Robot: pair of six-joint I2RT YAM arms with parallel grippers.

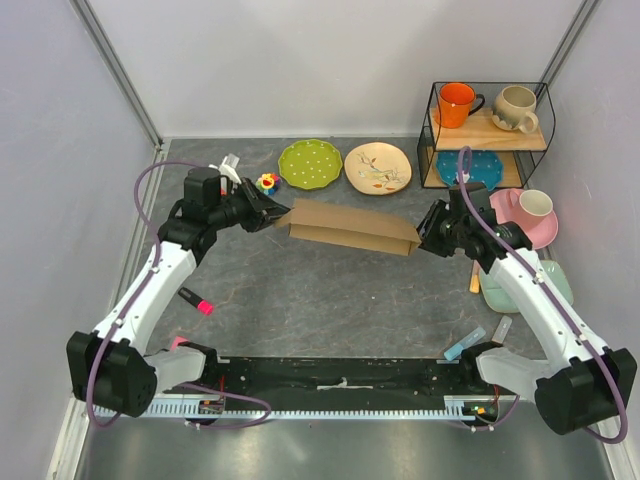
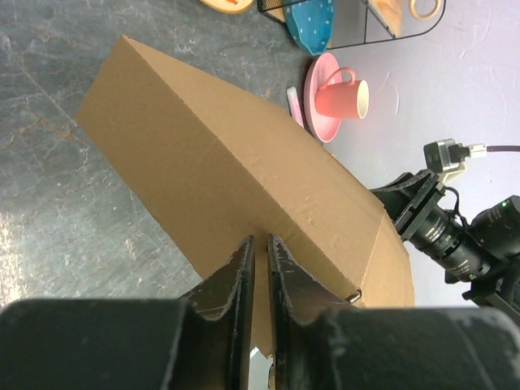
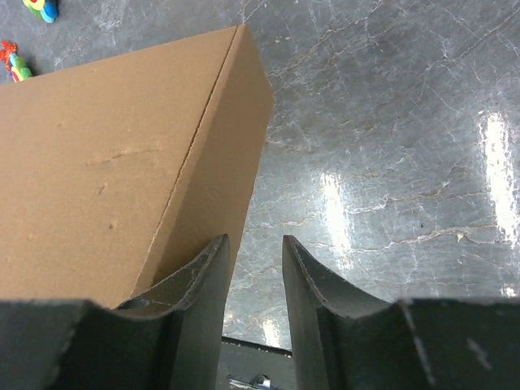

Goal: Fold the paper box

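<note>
1. While the box stretches across the middle of the worktop, an arm meets it at each end.
2. It is plain brown cardboard, already closed into a shallow, long shape. In the top view it lies slanted, with its left end farther back than its right.
3. The left end effector is at the box's left end. In its wrist view the fingers stand almost together, with only a thin slit between them, clamped on a cardboard edge.
4. The right end effector is at the box's right end, and its fingers stand apart. Grey worktop shows through the gap, and the box's corner sits beside one finger rather than between the two.
5. Whether the box's underside touches the worktop cannot be told.
6. Behind the box lie a green plate and a cream plate, with a small toy left of them.
7. A wire rack stands at the back right.
8. A pink cup sits near the right arm.
</note>
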